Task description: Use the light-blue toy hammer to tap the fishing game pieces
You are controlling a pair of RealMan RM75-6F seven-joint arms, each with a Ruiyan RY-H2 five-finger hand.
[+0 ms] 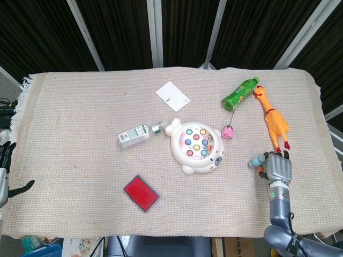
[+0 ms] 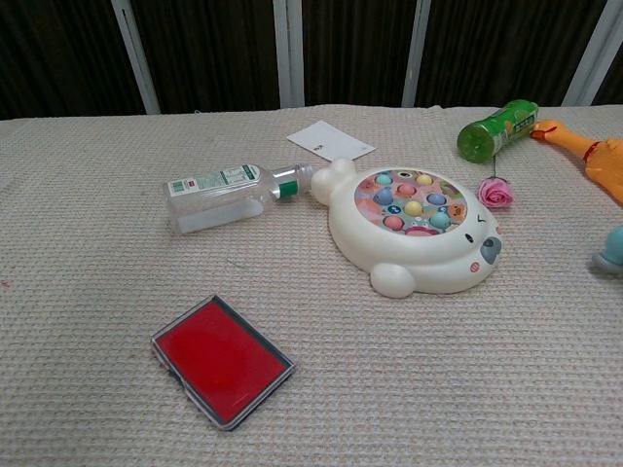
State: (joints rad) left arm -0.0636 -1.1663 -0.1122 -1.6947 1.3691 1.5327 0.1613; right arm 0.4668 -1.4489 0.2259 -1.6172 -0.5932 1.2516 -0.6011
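The hammer (image 1: 256, 160) is light blue, only its rounded head showing clear of the right hand (image 1: 277, 168), whose fingers are wrapped around the handle; it sits at the right side of the table (image 1: 69, 134), just below the feet of the rubber chicken (image 1: 275, 121). In the chest view only a sliver of the hammer head (image 2: 612, 250) shows at the right edge. The fishing game (image 1: 196, 145) is a white seal-shaped toy near the middle of the table, its round well filled with small coloured pieces (image 1: 196, 142) in blue, pink, yellow and green; it lies well apart from the hammer, to the left of it. A pink rose (image 1: 228, 131) lies just beside the game's upper right edge, between the game and the chicken. A green bottle (image 1: 239, 93) lies on its side further back, its cap near the chicken's head. A clear bottle (image 1: 136, 134) lies on its side with its neck almost touching the game's tail. A white card (image 1: 172, 96) lies behind the game, and a red case (image 1: 141, 193) lies in front of it to the left. The left hand (image 1: 7, 171) hangs off the table's left edge, fingers apart and holding nothing.
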